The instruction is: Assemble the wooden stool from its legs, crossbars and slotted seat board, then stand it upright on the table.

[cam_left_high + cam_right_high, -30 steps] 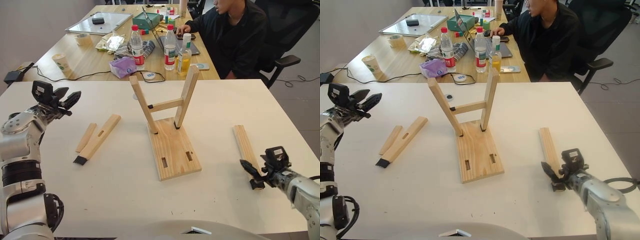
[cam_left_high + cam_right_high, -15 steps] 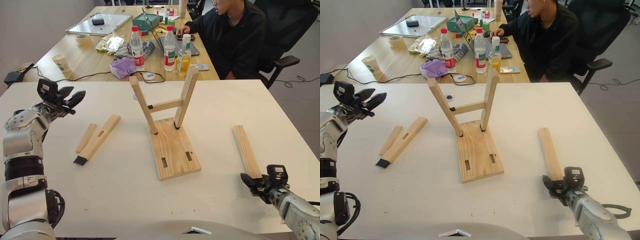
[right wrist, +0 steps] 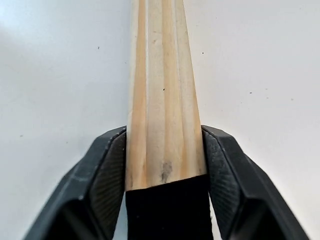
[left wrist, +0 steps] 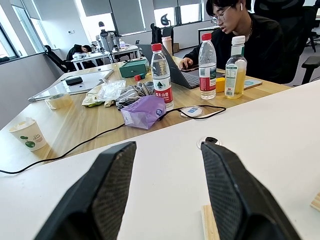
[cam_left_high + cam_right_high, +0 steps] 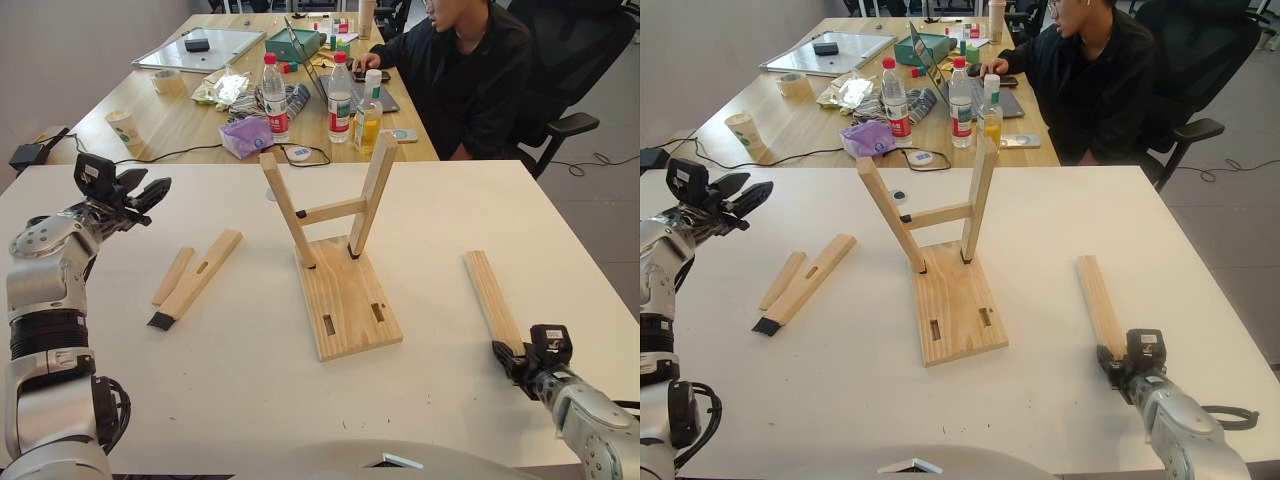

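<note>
Lower right, the right pincer (image 3: 165, 150) is clenching the loose leg (image 5: 492, 298); upper left, the left pincer (image 5: 152, 191) is hanging released. The seat board (image 5: 345, 300) is lying mid-frame on the counter (image 5: 250, 380).

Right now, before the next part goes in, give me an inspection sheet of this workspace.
Surface: white table, with the parts spread across it.
Job's things: seat board lies flat with two legs and one crossbar slotted in at its far end. Its two near slots are empty. A loose leg and a short crossbar lie to the left, and a right-hand leg lies to the right.
Clutter: bottles, paper cup and purple bag on the wooden table behind.
Grippers: left pincer is open and empty, above the table's left side. Right pincer is shut on the right-hand leg's near end.
Cables: black cable across the wooden table.
Surroundings: a person seated behind.
</note>
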Controlling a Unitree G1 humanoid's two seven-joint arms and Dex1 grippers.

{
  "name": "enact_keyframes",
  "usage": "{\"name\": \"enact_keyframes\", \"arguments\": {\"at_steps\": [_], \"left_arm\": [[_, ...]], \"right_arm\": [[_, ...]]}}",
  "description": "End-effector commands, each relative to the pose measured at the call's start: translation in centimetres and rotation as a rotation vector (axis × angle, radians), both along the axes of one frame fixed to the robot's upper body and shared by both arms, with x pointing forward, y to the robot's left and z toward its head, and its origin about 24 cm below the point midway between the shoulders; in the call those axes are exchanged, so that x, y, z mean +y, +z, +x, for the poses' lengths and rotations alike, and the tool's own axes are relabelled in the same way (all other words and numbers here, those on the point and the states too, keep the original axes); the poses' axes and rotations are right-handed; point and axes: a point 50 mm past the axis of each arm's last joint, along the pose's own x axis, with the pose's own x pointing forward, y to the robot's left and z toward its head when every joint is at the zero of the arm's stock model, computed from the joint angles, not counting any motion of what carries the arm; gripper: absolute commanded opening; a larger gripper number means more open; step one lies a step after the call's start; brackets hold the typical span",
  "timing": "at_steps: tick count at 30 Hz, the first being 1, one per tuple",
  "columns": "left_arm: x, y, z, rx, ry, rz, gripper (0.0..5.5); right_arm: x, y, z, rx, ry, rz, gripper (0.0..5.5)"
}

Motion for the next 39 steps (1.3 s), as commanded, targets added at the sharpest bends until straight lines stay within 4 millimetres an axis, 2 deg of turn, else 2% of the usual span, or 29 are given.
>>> {"name": "enact_keyframes", "arguments": {"at_steps": [1, 3, 4, 8, 10, 13, 16, 18, 21, 24, 25, 32, 35, 37, 39], "left_arm": [[-0.9, -0.1, 0.5, -0.010, -0.018, 0.003, 2.39], [-1.5, -0.2, 0.6, -0.015, -0.033, 0.001, 2.39], [-1.6, -0.1, 0.7, -0.020, -0.034, 0.000, 2.39], [-1.9, -0.3, 0.6, -0.029, -0.023, -0.010, 2.39], [-2.3, -0.4, 0.7, -0.034, -0.029, -0.016, 2.39], [-2.6, -0.5, 0.4, -0.036, -0.032, -0.025, 2.39], [-2.3, -0.6, 0.2, -0.035, -0.019, -0.027, 2.39], [-2.2, -0.4, 0.1, -0.037, -0.011, -0.030, 2.39], [-2.2, -0.4, 0.1, -0.038, -0.009, -0.034, 2.39], [-2.4, -0.3, 0.2, -0.042, -0.013, -0.035, 2.39], [-2.4, -0.3, 0.2, -0.043, -0.012, -0.035, 2.39], [-2.1, -0.5, -0.4, -0.051, 0.009, -0.041, 2.39], [-1.8, -0.6, -0.8, -0.054, 0.034, -0.040, 2.39], [-0.9, -0.7, -1.2, -0.048, 0.076, -0.048, 2.39], [-0.2, -1.1, -1.4, -0.017, 0.107, -0.030, 2.39]], "right_arm": [[-2.0, 1.2, 3.7, -0.055, 0.239, -0.625, 2.05], [-2.3, 2.6, 6.7, -0.141, 0.499, -1.089, 2.05], [-2.5, 2.6, 7.8, -0.142, 0.633, -1.276, 2.05], [-1.8, 0.8, 10.1, -0.140, 1.130, -1.716, 2.05], [-1.0, -0.1, 10.1, -0.190, 1.324, -1.852, 2.05], [-0.3, -1.7, 9.3, -0.339, 1.518, -1.988, 2.05], [-0.3, -3.1, 7.9, -0.438, 1.667, -2.018, 2.05], [-0.4, -3.4, 7.3, -0.467, 1.707, -2.008, 2.05], [0.1, -3.1, 7.6, -0.552, 1.679, -2.002, 2.05], [0.2, -2.8, 8.0, -0.567, 1.675, -1.988, 2.05], [0.2, -2.7, 8.2, -0.562, 1.679, -1.983, 2.42], [-0.8, -1.9, 9.0, -0.562, 1.687, -1.995, 3.66], [-2.8, 1.0, 10.9, -0.526, 1.439, -1.982, 3.70], [-4.5, 5.8, 13.4, -0.538, 1.103, -1.979, 3.70], [-5.9, 10.9, 14.4, -0.619, 0.711, -1.826, 3.70]]}}
